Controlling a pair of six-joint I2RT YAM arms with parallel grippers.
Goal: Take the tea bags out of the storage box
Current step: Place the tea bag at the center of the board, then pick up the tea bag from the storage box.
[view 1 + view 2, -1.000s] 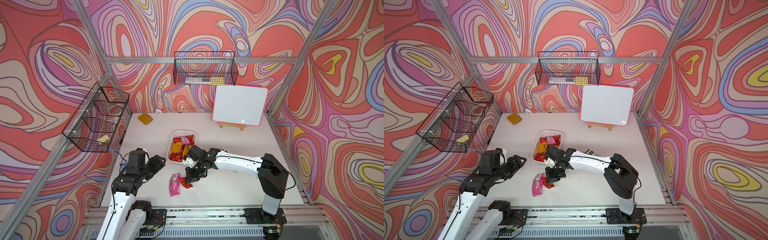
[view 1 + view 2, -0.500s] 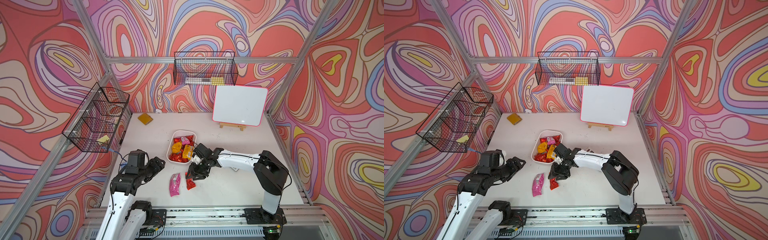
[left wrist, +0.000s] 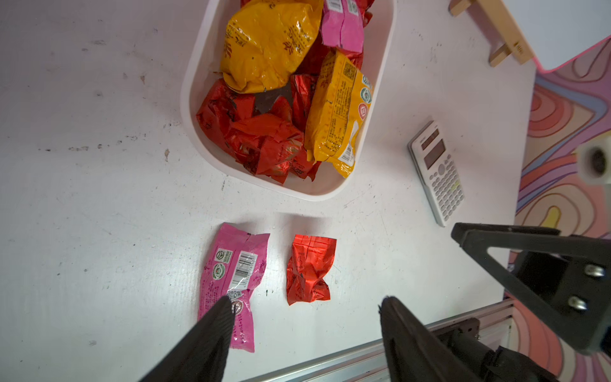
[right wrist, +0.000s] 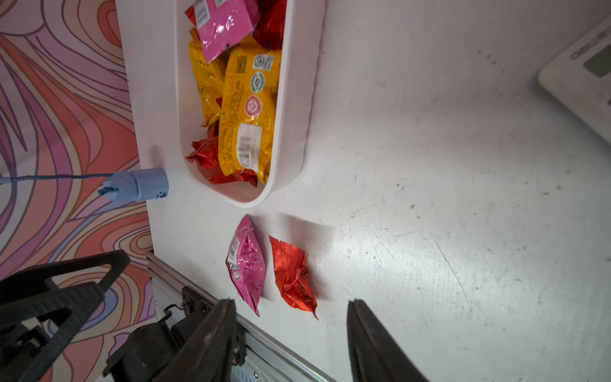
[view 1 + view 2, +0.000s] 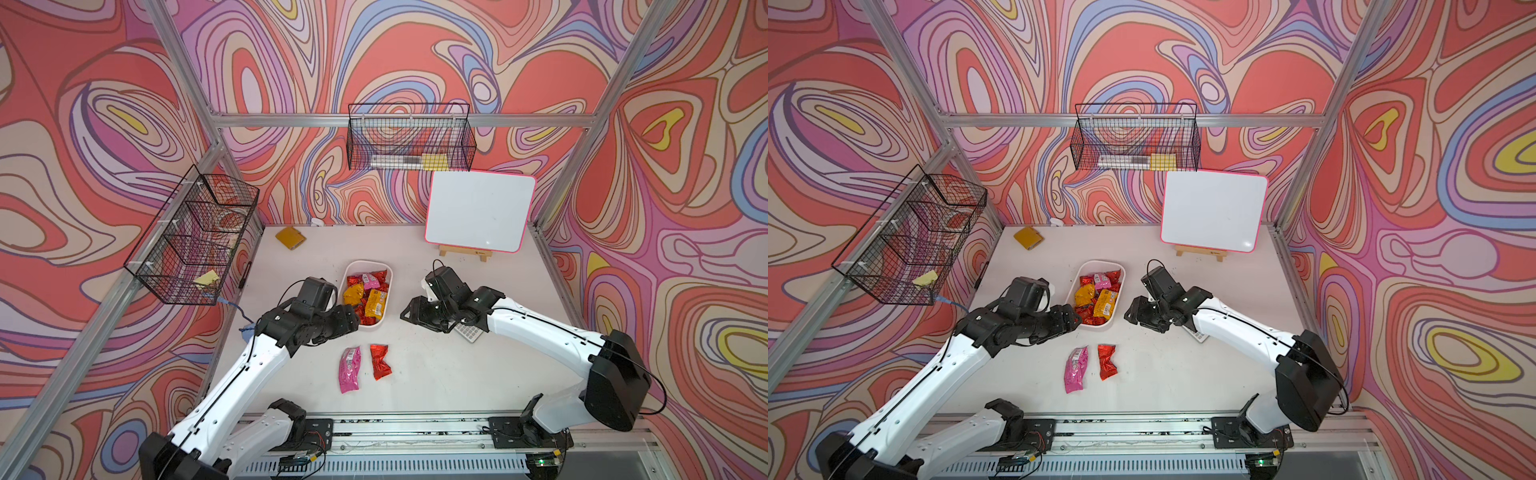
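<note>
Since removed tea bags [image 3: 310, 268] go clear of the storage box [image 3: 189, 99], you see two on the surface [image 3: 99, 215] beside it, perhaps ten inside; left fingers [image 3: 208, 337] and right fingers [image 4: 211, 337] stand released.

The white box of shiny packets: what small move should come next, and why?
Probably the left pincer should dip into the storage box onto the red tea bags at its near end. Only a pink tea bag and a red tea bag lie out on the table, many are inside, and this pincer hovers open and empty beside that end.
</note>
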